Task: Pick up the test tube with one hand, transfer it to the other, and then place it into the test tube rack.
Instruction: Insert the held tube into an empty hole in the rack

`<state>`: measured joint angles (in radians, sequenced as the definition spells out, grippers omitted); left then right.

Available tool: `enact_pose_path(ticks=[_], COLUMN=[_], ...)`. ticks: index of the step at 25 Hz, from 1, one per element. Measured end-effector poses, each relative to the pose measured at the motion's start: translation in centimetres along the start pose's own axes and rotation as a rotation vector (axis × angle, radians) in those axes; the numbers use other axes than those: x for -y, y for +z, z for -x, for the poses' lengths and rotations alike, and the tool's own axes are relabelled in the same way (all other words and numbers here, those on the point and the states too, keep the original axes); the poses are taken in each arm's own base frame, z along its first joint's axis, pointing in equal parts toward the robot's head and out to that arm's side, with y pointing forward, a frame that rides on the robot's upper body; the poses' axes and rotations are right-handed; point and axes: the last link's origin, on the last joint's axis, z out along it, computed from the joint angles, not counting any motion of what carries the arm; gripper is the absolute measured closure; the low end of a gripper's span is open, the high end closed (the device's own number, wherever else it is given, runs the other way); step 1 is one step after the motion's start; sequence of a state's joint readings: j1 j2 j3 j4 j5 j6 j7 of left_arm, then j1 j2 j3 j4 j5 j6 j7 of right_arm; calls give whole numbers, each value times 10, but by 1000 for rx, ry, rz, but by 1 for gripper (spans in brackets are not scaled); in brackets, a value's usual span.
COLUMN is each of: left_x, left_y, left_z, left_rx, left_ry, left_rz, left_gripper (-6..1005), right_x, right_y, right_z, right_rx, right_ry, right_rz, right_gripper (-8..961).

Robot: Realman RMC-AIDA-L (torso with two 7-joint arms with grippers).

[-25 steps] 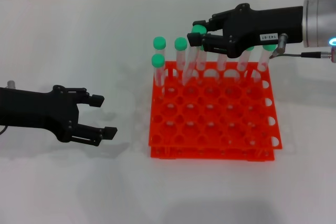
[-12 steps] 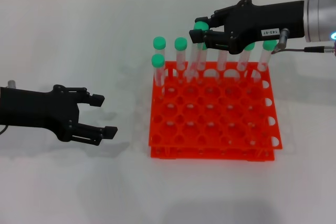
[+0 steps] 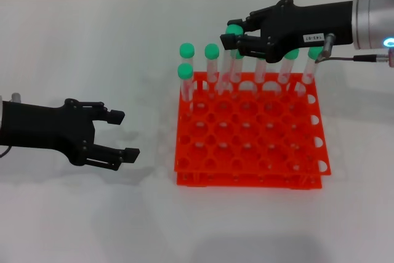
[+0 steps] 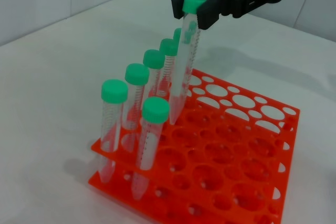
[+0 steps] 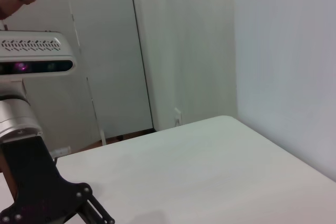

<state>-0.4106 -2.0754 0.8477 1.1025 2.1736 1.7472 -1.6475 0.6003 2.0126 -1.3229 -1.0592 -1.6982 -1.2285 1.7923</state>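
Note:
My right gripper (image 3: 231, 37), black with a white numbered sticker, is shut on the test tube (image 3: 230, 66) just below its green cap, above the back row of the orange-red test tube rack (image 3: 252, 180). The tube hangs tilted, its lower end at a back-row hole. The left wrist view shows the held tube (image 4: 184, 77), the right gripper (image 4: 202, 10) and the rack (image 4: 239, 187). My left gripper (image 3: 125, 133), black and unlabelled, is open and empty over the table to the left of the rack.
Several other green-capped tubes (image 3: 186, 66) stand in the rack's back row, and one (image 3: 184, 81) stands in the second row at the left. They also show in the left wrist view (image 4: 152, 129). The other holes are empty.
My right gripper has shifted slightly with the tube, still over the rack's back row. The left gripper has barely moved.

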Motion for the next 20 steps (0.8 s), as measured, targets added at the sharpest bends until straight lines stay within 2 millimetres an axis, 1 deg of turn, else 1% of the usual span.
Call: enact_pose_path(ticks=[7, 14, 20], left_x=[0, 0, 0], left_y=[4, 6, 6], left_z=[0, 3, 9], left_rx=[-4, 4, 25], left_ry=[0, -7, -13], left_rz=[15, 23, 27], left_gripper=[115, 115, 115], right_x=[0, 0, 0], right_y=[5, 12, 13], right_z=[-3, -3, -3], right_rx=[-7, -14, -14], right_ry=[10, 14, 15], right_rz=[1, 12, 14], right_gripper=[637, 635, 634])
